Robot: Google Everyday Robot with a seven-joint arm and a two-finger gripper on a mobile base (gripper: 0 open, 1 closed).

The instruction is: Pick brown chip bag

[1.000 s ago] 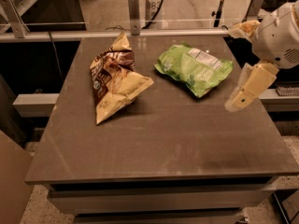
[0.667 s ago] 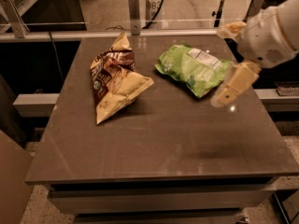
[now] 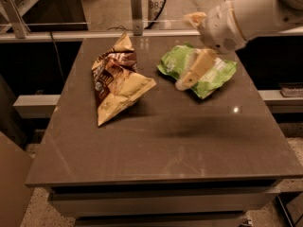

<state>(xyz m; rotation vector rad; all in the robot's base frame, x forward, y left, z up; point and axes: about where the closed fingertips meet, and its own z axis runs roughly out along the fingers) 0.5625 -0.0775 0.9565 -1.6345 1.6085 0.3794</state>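
Though well apart, brown chip bag (image 3: 116,82) left of end effector (image 3: 187,51).

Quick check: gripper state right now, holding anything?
Gripper: open, holding nothing, raised near the green bag, apart from the brown chip bag.

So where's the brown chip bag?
Camera view: the glossy brown chip bag lies left on the grey table, beside the flat green bag under the gripper.
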